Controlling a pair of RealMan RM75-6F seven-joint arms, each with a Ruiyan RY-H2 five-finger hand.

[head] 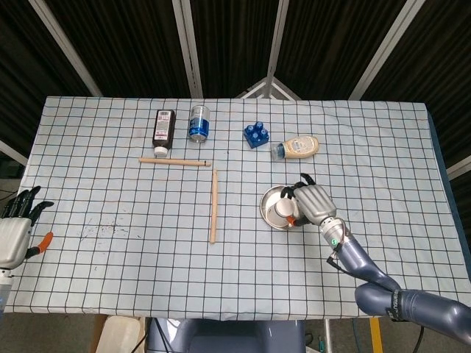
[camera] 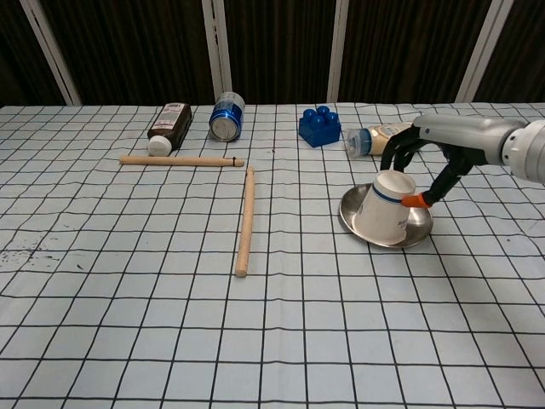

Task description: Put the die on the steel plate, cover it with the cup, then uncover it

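Note:
A white paper cup stands upside down and tilted on the steel plate, right of the table's middle. My right hand grips the cup's upturned base from the right, its fingers curled over the top and the orange-tipped thumb against the side. No die shows in either view; the cup hides the plate's middle. My left hand hangs off the table's left edge with its fingers spread and nothing in it.
Along the back lie a brown bottle, a blue can, a blue toy block and a pale sauce bottle, which is just behind my right hand. Two wooden sticks lie left of the plate.

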